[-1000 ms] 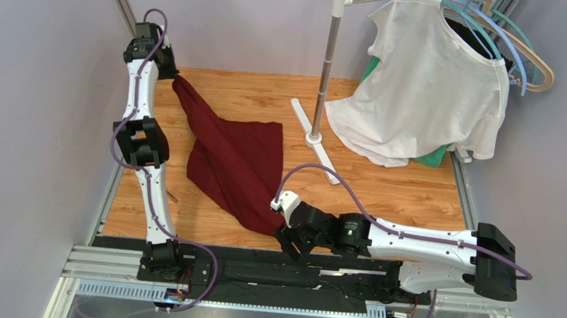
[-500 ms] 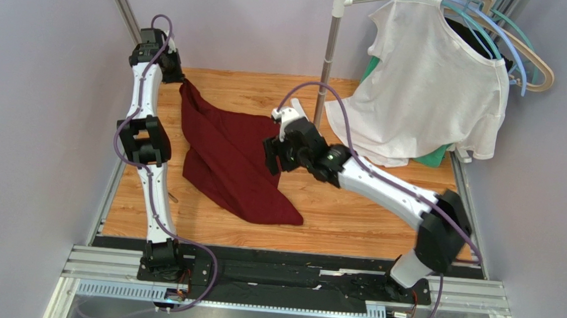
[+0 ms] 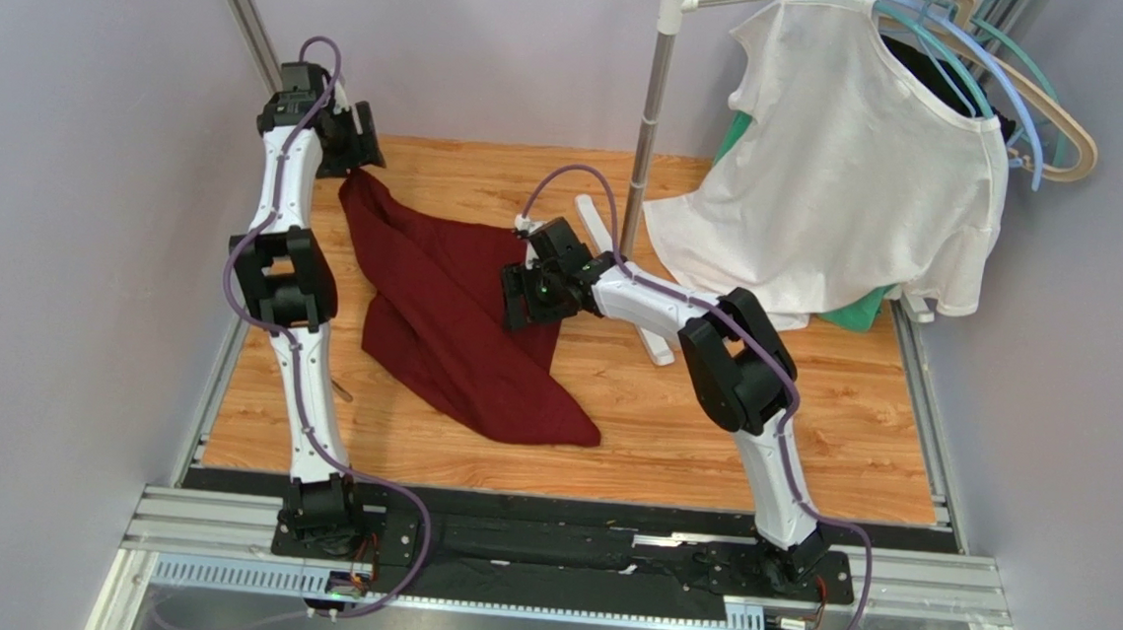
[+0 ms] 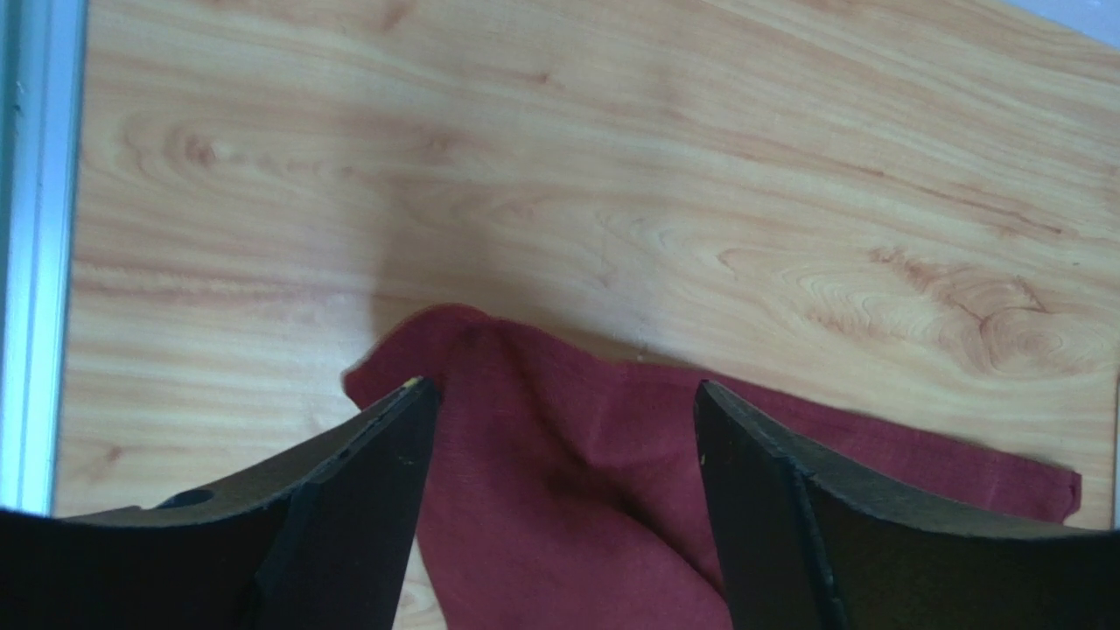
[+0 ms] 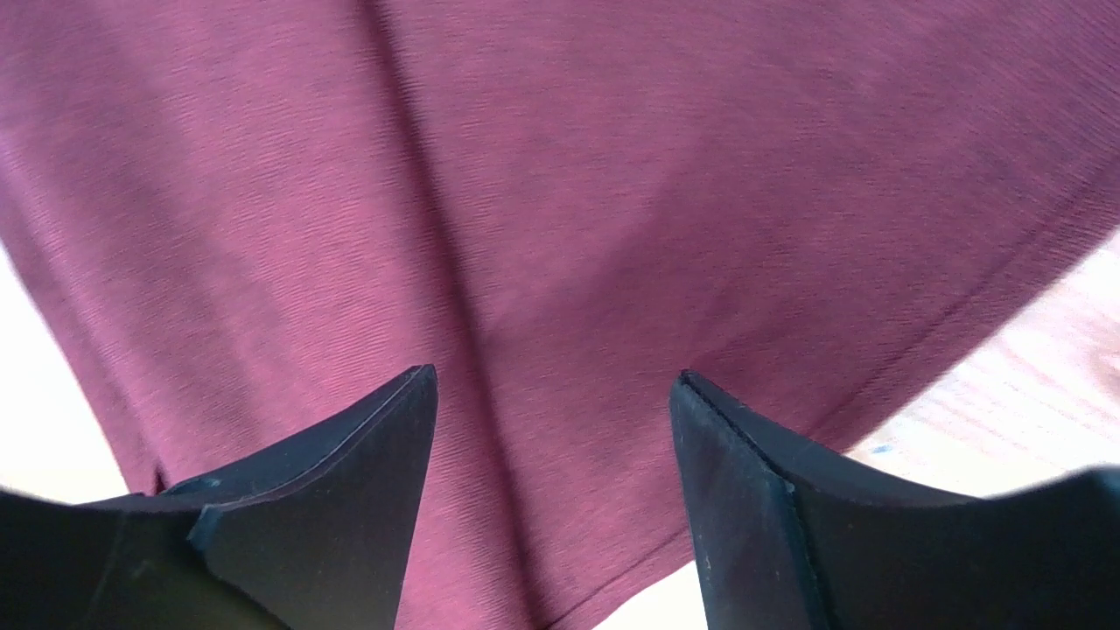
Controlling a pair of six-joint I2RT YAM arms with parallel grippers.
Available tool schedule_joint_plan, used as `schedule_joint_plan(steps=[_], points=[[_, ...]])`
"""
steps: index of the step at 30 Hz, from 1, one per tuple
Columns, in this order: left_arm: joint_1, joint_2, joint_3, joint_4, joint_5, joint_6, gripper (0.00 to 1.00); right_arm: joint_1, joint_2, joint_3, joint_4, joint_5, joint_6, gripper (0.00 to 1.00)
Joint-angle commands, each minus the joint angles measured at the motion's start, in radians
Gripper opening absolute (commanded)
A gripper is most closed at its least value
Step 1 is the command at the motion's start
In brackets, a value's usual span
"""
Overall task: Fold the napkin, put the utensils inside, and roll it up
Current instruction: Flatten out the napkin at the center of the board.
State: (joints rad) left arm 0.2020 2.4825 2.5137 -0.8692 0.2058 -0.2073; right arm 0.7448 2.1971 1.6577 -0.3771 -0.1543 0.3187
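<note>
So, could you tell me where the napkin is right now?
In the top view the napkin lies rumpled on the left half of the table, its far corner under the left gripper and the right gripper over its right edge.

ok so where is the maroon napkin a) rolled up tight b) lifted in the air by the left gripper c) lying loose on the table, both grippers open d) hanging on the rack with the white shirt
C: the napkin lies rumpled on the table, and each wrist view shows the left gripper and right gripper with jaws apart above it, pinching nothing.
</note>
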Motion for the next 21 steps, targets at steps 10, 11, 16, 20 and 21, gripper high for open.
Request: schedule_joint_plan(steps=[10, 11, 16, 20, 21], points=[[-0.039, -0.694, -0.786, 0.148, -0.049, -0.122, 0.89, -0.146, 0.062, 0.024, -0.086, 0.047, 0.082, 0.68], [-0.044, -0.742, -0.844, 0.156, -0.051, -0.133, 0.89, -0.153, 0.061, 0.027, -0.095, 0.062, 0.074, 0.67], [-0.079, -1.018, -1.297, 0.292, 0.006, -0.21, 0.89, -0.167, 0.061, 0.04, -0.12, 0.153, 0.014, 0.67], [-0.084, -1.1, -1.53, 0.39, 0.023, -0.26, 0.84, -0.167, 0.049, 0.045, -0.122, 0.174, -0.018, 0.67], [-0.084, -1.106, -1.574, 0.427, 0.035, -0.265, 0.82, -0.167, 0.029, 0.033, -0.114, 0.168, -0.023, 0.67]])
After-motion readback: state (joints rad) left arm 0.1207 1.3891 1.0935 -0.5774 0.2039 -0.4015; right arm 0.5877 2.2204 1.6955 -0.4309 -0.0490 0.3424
